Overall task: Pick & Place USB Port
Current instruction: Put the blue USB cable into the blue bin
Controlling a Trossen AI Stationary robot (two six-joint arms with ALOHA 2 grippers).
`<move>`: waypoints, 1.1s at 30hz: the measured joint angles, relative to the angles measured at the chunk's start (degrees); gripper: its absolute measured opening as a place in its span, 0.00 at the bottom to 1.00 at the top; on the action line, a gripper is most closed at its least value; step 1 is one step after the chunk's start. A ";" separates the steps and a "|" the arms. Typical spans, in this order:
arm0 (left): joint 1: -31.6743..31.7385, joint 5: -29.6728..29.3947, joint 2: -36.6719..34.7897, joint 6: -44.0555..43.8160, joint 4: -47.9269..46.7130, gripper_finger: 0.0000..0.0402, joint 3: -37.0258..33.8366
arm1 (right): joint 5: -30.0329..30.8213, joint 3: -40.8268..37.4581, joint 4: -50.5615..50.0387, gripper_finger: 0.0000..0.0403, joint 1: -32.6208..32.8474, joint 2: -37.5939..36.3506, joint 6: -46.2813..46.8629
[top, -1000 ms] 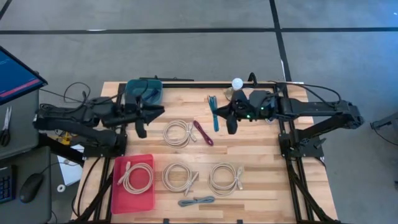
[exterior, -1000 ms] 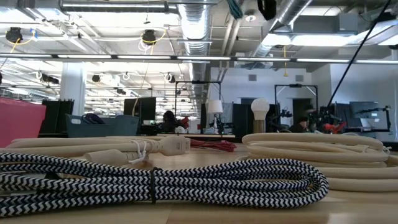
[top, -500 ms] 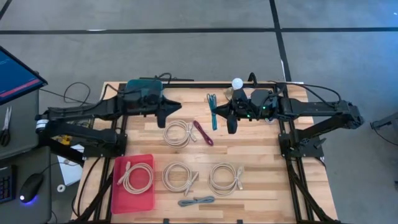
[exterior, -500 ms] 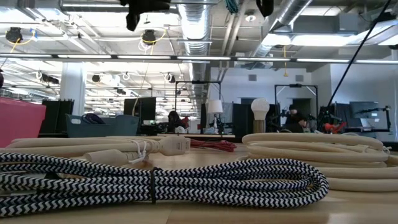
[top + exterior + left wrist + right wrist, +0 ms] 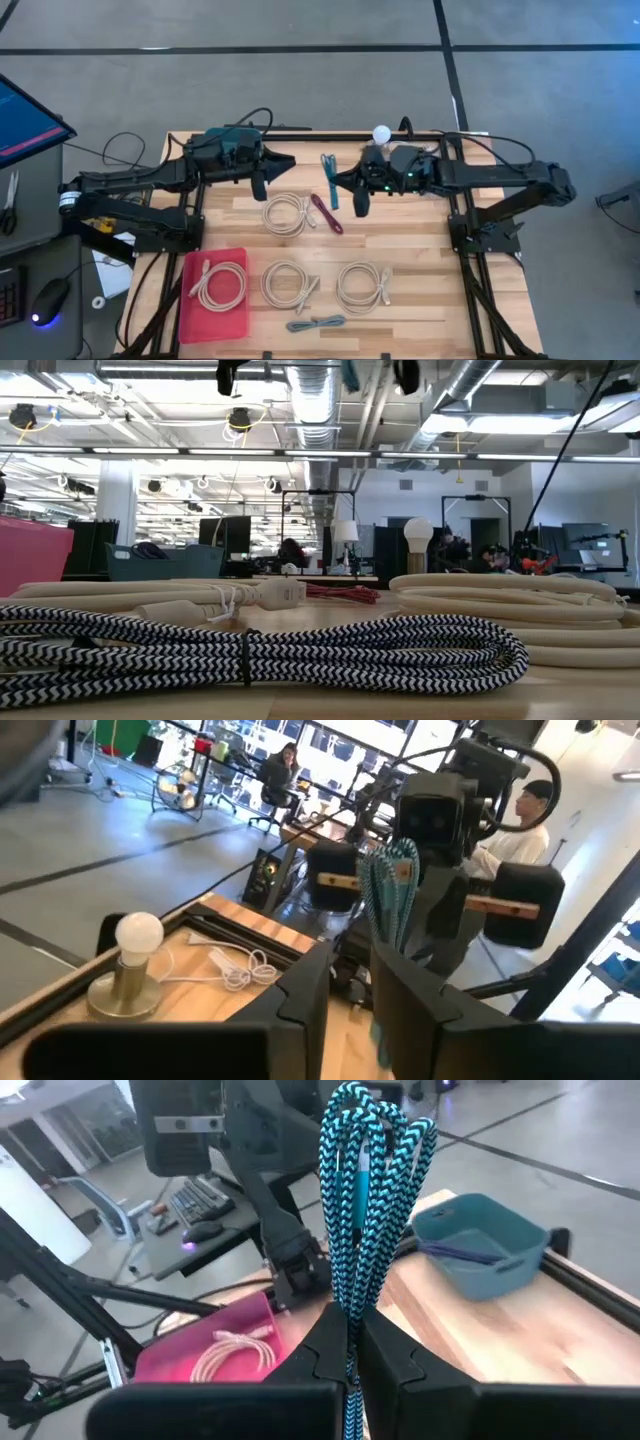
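Note:
The teal braided cable bundle (image 5: pixel 328 180) is in my right gripper (image 5: pixel 337 181), which is shut on it above the far middle of the table. The bundle also shows in the right wrist view (image 5: pixel 365 1180) and, from the other side, in the left wrist view (image 5: pixel 390 885). My left gripper (image 5: pixel 287 160) is open and empty. It hovers to the left of the bundle, pointing at it, with its wrist over the blue bin (image 5: pixel 480 1245). In the low view both grippers and the bundle (image 5: pixel 350 372) show only at the top edge. My right gripper pinches the teal bundle between its two fingers at its middle part (image 5: pixel 352 1315). The fingers come level from the table's right and lie across the bundle. The looped end (image 5: pixel 375 1125) sticks out past the fingers. The bundle is lifted clear of the table.
A red tray (image 5: pixel 215 295) at the near left holds a beige coil. Three more beige coils (image 5: pixel 288 213) (image 5: pixel 288 285) (image 5: pixel 362 287), a maroon cable (image 5: pixel 326 213) and a grey braided cable (image 5: pixel 315 323) lie on the wood. A bulb lamp (image 5: pixel 381 133) stands at the far edge.
My left gripper has swung toward the table's right and far side, over the blue bin, and now points at the teal bundle. My right gripper has carried the bundle a little toward the table's left, still shut on it.

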 joint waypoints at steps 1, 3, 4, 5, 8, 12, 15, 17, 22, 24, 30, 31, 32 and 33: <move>0.00 0.00 0.00 -0.33 -0.04 0.21 0.00 | -0.62 0.00 1.27 0.00 -0.21 0.89 -0.02; -0.03 0.73 0.00 -0.46 -0.01 0.25 -0.02 | -1.69 0.00 4.16 0.00 -0.62 2.24 -0.02; -0.02 1.69 0.00 -0.55 0.00 0.27 -0.02 | -2.41 0.00 5.95 0.00 -0.91 2.80 -0.02; -0.03 2.45 0.00 -0.55 -0.01 0.29 -0.02 | -2.65 0.07 7.51 0.00 -1.16 3.31 -0.02; -0.08 4.08 0.00 -0.55 0.00 0.35 -0.02 | -2.76 0.11 10.50 0.00 -1.75 4.90 -0.02; -0.07 4.50 0.00 -0.55 -0.02 0.40 -0.02 | -4.16 1.75 11.71 0.00 -2.52 6.83 0.00; -0.07 4.50 0.00 -0.55 -0.02 0.41 -0.02 | -5.40 4.88 11.82 0.00 -2.57 9.30 -0.08; -0.07 4.50 0.00 -0.55 -0.01 0.41 -0.02 | -5.57 7.41 10.25 0.00 -2.56 11.17 -1.38; -0.07 4.50 0.00 -0.55 -0.02 0.40 -0.02 | -6.32 14.11 4.01 0.00 -2.54 15.76 -2.88; -0.07 4.50 0.00 -0.55 -0.02 0.40 -0.02 | -7.08 16.41 3.80 0.00 -2.54 17.79 -3.89; -0.07 4.50 0.00 -0.27 -0.04 0.38 -0.02 | -8.39 20.53 1.60 0.00 -2.54 20.66 -4.38; -0.07 4.51 0.00 -0.26 -0.05 0.37 -0.02 | -8.39 20.55 0.81 0.00 -2.54 20.71 -4.50; -0.07 4.52 0.00 -0.24 -0.11 0.36 -0.02 | -8.39 20.57 0.75 0.00 -2.54 20.77 -4.52; -0.07 4.52 0.00 -0.22 -0.17 0.34 -0.02 | -8.37 20.63 0.75 0.00 -2.51 20.79 -4.55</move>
